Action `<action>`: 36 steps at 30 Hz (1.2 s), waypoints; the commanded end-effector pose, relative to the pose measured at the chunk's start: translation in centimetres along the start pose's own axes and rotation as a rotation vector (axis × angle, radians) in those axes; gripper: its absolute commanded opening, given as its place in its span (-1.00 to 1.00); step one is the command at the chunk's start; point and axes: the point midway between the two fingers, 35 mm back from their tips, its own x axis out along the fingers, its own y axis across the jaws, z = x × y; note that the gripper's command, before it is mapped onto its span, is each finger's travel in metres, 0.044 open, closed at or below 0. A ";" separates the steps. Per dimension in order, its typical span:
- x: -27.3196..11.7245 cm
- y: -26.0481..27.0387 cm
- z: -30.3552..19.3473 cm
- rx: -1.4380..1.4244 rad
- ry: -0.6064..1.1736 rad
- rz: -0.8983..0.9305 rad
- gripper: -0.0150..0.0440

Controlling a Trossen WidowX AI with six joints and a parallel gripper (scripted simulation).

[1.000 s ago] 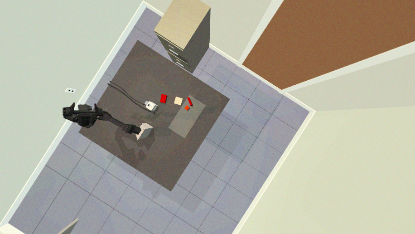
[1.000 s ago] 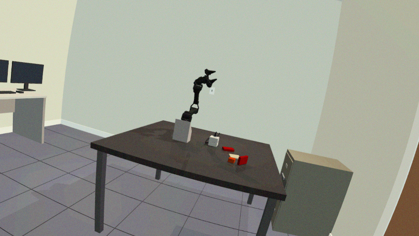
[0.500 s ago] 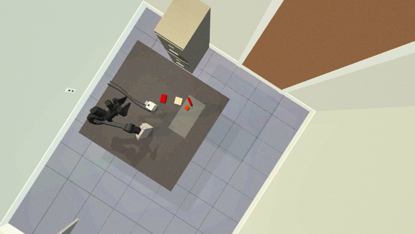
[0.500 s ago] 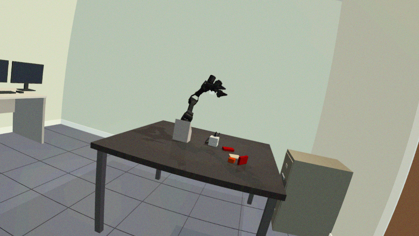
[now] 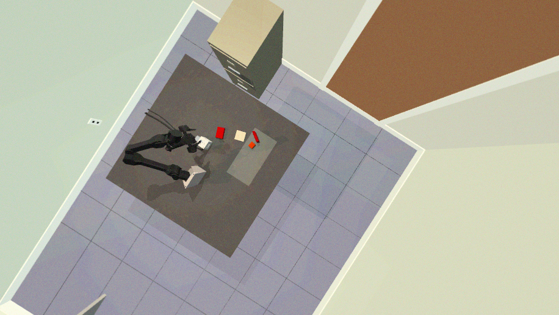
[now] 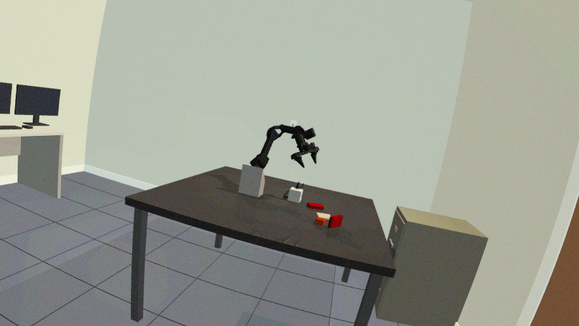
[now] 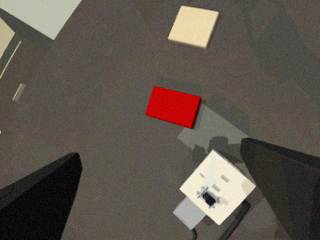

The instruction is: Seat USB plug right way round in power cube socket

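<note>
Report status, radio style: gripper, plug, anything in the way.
Gripper open, empty, above power cube. USB plug untouched in top socket. Red block lies close beside cube.

Top cam: high overhead, far out, rotated so the worktop [image 5: 164, 218] sits diagonal; it takes in floor, walls and the filing cabinet [image 5: 248, 35]. Exterior cam: standing height, off a near corner of the worktop [image 6: 210, 210], facing the far wall, mid-distance, cabinet at right. Wrist cam: looks steeply down, close in, both dark fingers framing the edges. All three share the power cube [image 7: 218, 186] and the red block [image 7: 174, 107] beside it.
</note>
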 end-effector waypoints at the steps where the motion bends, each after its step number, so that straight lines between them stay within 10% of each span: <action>1: 4.3 -2.3 -6.1 0.441 0.236 -0.279 1.00; 6: 6.0 -3.9 -10.0 0.703 0.325 -0.522 1.00; 36: 7.5 -4.5 -10.3 0.704 0.326 -0.522 1.00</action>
